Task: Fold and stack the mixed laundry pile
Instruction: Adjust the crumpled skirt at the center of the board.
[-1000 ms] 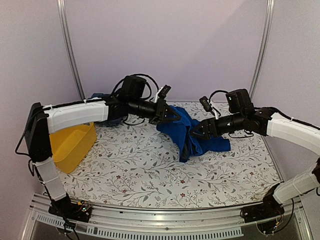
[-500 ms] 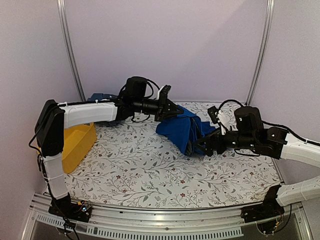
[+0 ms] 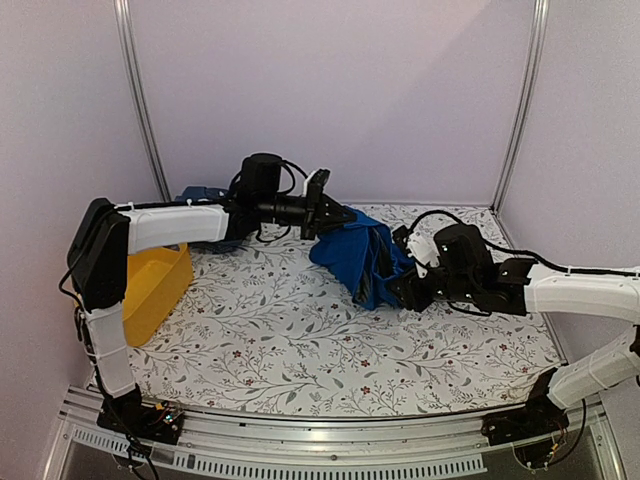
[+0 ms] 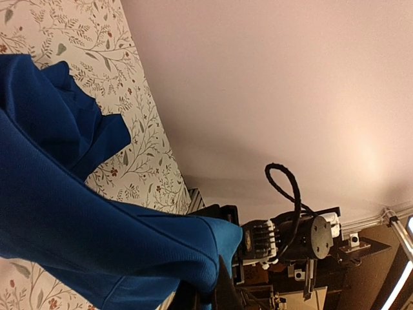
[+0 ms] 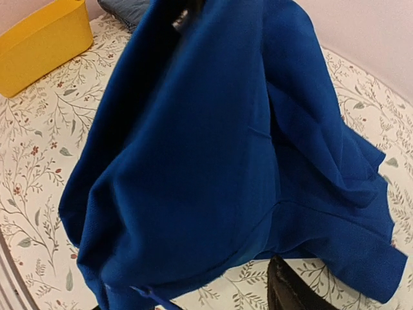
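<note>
My left gripper [image 3: 338,215] is shut on an edge of the royal-blue garment [image 3: 355,252] and holds it up. The cloth hangs in folds down to the table. In the left wrist view the cloth [image 4: 77,213] is pinched between the fingers [image 4: 222,290] at the bottom edge. My right gripper [image 3: 393,290] is low, right beside the hanging cloth's lower end. In the right wrist view the garment [image 5: 213,142] fills the frame. One dark finger [image 5: 287,292] shows off-centre, clear of the cloth; the other is hidden. A dark navy piece [image 3: 203,196] lies at the back left.
A yellow plastic tub [image 3: 155,290] stands at the left edge of the floral tabletop [image 3: 280,340] and also shows in the right wrist view [image 5: 39,39]. Walls close in the back and both sides. The right arm [image 3: 560,290] stretches across the right side.
My right gripper has moved away from the cloth's right side, down and then left to its lower end. The cloth that lay on the table at right still lies there, hidden behind my right gripper in the top view.
</note>
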Controlling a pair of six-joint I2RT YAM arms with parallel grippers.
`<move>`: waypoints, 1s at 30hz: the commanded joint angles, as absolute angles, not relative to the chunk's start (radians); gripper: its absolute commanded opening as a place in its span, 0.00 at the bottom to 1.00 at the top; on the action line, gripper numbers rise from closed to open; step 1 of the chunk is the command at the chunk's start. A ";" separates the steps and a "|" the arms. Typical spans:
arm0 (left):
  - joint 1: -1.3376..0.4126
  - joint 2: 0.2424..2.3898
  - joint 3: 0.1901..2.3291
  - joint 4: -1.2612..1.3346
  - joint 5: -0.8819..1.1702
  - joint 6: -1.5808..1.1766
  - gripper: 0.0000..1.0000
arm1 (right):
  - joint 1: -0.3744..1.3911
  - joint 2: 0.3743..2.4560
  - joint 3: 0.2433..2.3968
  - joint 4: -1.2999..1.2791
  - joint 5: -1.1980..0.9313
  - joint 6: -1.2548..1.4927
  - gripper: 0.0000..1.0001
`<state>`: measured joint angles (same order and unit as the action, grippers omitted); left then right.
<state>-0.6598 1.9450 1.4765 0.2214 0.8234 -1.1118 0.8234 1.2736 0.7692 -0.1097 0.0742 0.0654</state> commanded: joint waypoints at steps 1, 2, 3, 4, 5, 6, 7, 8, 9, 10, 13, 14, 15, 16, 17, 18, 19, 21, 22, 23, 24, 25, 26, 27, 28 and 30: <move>-0.650 1.909 1.460 0.277 0.835 -1.114 0.00 | 0.824 1.308 0.859 -0.026 0.157 0.012 0.48; -0.649 1.907 1.454 0.282 0.836 -1.120 0.00 | 0.824 1.314 0.875 -0.018 0.149 0.003 0.49; -0.646 1.906 1.449 0.289 0.835 -1.126 0.00 | 0.824 1.320 0.886 -0.016 0.136 -0.023 0.49; -0.644 1.904 1.447 0.292 0.832 -1.130 0.00 | 0.824 1.329 0.900 -0.016 0.124 -0.037 0.45; -0.642 1.905 1.447 0.294 0.832 -1.133 0.00 | 0.824 1.338 0.914 -0.027 0.108 -0.057 0.30; -0.638 1.908 1.452 0.289 0.833 -1.131 0.00 | 0.825 1.345 0.929 -0.037 0.091 -0.069 0.15; -0.631 1.915 1.463 0.270 0.835 -1.119 0.00 | 0.825 1.344 0.946 -0.047 0.075 -0.083 0.05; -0.619 1.920 1.475 0.237 0.835 -1.102 0.00 | 0.824 1.336 0.965 -0.059 0.060 -0.090 0.01; -0.596 1.921 1.482 0.208 0.835 -1.080 0.05 | 0.824 1.316 0.989 -0.070 0.049 -0.092 0.00; -0.570 1.917 1.479 0.187 0.829 -1.055 0.14 | 0.824 1.303 1.017 -0.084 0.040 -0.095 0.00; -0.486 1.876 1.430 0.148 0.798 -0.989 0.53 | 0.823 1.273 1.124 -0.139 0.036 -0.097 0.00; -0.463 1.850 1.411 0.113 0.778 -0.935 0.62 | 0.823 1.281 1.177 -0.166 0.039 -0.099 0.00; -0.447 1.815 1.394 0.059 0.737 -0.871 0.70 | 0.823 1.296 1.234 -0.199 0.045 -0.102 0.00; -0.441 1.774 1.362 -0.006 0.686 -0.806 0.77 | 0.822 1.331 1.292 -0.231 0.054 -0.103 0.00; -0.442 1.721 1.322 -0.054 0.628 -0.753 0.84 | 0.823 1.357 1.351 -0.259 0.066 -0.104 0.00; -0.446 1.671 1.257 -0.072 0.575 -0.718 0.89 | 0.820 1.394 1.401 -0.283 0.087 -0.103 0.00; -0.451 1.610 1.183 -0.062 0.543 -0.706 0.94 | 0.818 1.422 1.452 -0.302 0.101 -0.099 0.00; -0.455 1.500 0.994 0.000 0.523 -0.714 0.97 | 0.810 1.514 1.560 -0.346 0.134 -0.083 0.00; -0.457 1.448 0.907 0.038 0.518 -0.720 0.97 | 0.803 1.548 1.614 -0.383 0.145 -0.061 0.00; -0.466 1.404 0.820 0.059 0.504 -0.727 0.98 | 0.796 1.605 1.661 -0.413 0.158 -0.047 0.00; -0.480 1.357 0.746 0.079 0.487 -0.731 0.98 | 0.791 1.636 1.697 -0.431 0.177 -0.028 0.00; -0.505 1.312 0.673 0.096 0.456 -0.732 0.98 | 0.784 1.673 1.725 -0.442 0.192 -0.010 0.00; -0.536 1.269 0.613 0.119 0.414 -0.733 0.98 | 0.774 1.693 1.743 -0.449 0.198 0.012 0.00; -0.601 1.226 0.562 0.141 0.361 -0.732 0.98 | 0.762 1.719 1.759 -0.451 0.199 0.040 0.00; -0.651 1.193 0.515 0.169 0.304 -0.733 0.99 | 0.748 1.738 1.769 -0.452 0.195 0.057 0.00; -0.722 1.158 0.443 0.268 0.216 -0.740 1.00 | 0.712 1.768 1.778 -0.451 0.177 0.104 0.00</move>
<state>-0.5957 1.2301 0.5560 0.0994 0.4202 -0.7597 0.7719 1.7157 1.7313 -0.4129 0.1516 -0.0013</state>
